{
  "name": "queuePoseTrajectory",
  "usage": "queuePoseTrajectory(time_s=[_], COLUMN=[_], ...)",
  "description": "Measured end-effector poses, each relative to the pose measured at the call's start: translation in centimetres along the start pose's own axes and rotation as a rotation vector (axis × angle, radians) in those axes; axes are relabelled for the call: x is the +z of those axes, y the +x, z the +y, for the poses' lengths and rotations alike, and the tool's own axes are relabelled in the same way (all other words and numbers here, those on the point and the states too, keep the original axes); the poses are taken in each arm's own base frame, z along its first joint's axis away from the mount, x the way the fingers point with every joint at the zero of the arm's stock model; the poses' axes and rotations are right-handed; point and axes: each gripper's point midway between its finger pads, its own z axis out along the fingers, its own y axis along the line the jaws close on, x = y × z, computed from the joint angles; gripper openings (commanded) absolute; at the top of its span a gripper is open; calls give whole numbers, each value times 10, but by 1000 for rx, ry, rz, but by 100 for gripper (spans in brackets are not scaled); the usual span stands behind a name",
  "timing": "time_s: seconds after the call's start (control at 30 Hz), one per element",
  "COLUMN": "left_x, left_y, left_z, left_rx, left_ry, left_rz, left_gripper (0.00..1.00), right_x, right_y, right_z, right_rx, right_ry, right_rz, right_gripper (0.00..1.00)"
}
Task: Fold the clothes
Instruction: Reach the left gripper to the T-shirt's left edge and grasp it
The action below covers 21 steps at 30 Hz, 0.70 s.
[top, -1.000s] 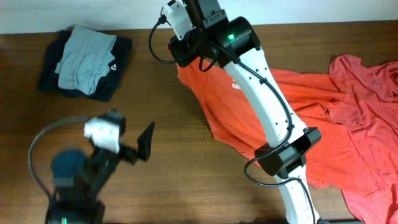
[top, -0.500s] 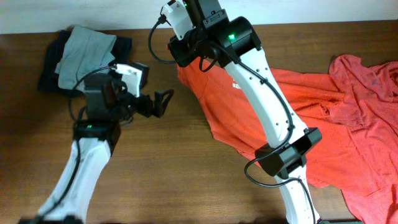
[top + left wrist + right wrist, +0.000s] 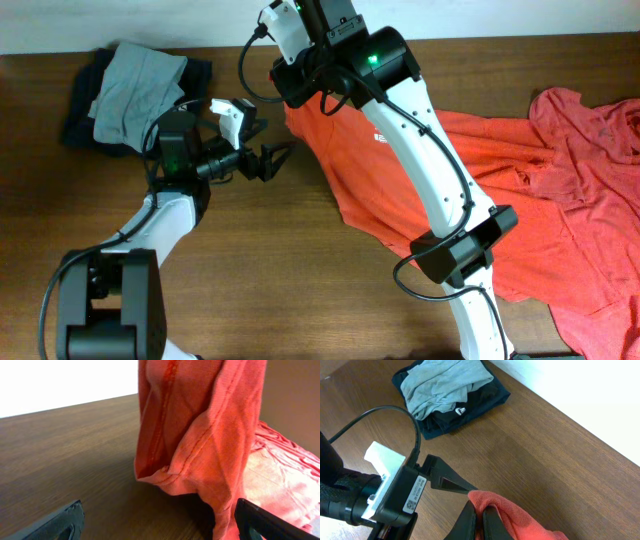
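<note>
Orange-red tee (image 3: 345,175) spread w/ one corner lifted; 2nd tee (image 3: 595,190) crumpled right.

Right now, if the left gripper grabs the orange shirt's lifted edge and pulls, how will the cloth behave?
Probably floppy: the orange shirt hangs in soft folds from the right gripper. Likely light, since a small pinch holds the edge up. It may bunch rather than slide flat; the rest lies creased on the table, against a second shirt.

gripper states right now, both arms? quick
Left gripper: open, holding nothing, close to the orange-red T-shirt.
Right gripper: closed, pinching a lifted edge of the orange-red T-shirt.
</note>
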Motion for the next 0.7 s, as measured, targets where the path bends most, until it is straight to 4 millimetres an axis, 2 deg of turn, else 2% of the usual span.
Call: queuePoseTrajectory(time_s=[0.13,0.17,0.33,0.57,0.63,0.7], left_x=[1,1,6,20,20,20], left_y=[-3,-5,-10,-9,-10,-11], left_z=[-3,-3,-13,-24,-22,-21], left_rx=[18,24,48,68,70,67], left_ry=[20,24,49,46,33,23], left_rz=[-15,-21,-35,-26,-30,-32], left_gripper=[89,84,72,72,61,29], right_x=[0,0,0,0,0,0], right_y=[0,0,0,0,0,0], right_z=[0,0,1,3,3,3], right_rx=[0,1,1,2,4,4], right_ry=[0,-1,-6,-15,-15,-16], right_rz=[1,1,2,0,0,0], right_gripper=[4,4,5,5,4,4])
